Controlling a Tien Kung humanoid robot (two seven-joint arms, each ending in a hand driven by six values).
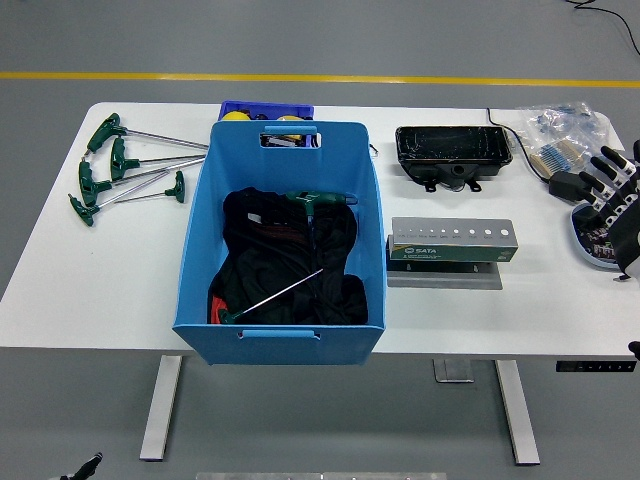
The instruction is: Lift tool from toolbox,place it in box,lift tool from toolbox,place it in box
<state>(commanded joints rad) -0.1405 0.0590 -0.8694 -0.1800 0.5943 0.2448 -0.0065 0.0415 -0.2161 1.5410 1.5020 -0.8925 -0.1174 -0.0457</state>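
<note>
A large blue box (pixel 282 340) stands in the middle of the white table (pixel 100 290). Inside it lie black cloth and two green-handled T-wrenches (pixel 318 200). Several more green-handled T-wrenches (pixel 125 170) lie on the table left of the box. A grey metal tool holder (pixel 452 243) with a row of holes sits right of the box. My right hand (pixel 612 195) is at the right edge of the table, fingers spread, holding nothing. My left arm is mostly out of view.
A black tray (pixel 452 150) sits behind the tool holder. A small blue bin with yellow items (pixel 265 111) stands behind the box. Plastic bags and brushes (pixel 560 135) lie at the far right, with a dish (pixel 590 245) under my right hand.
</note>
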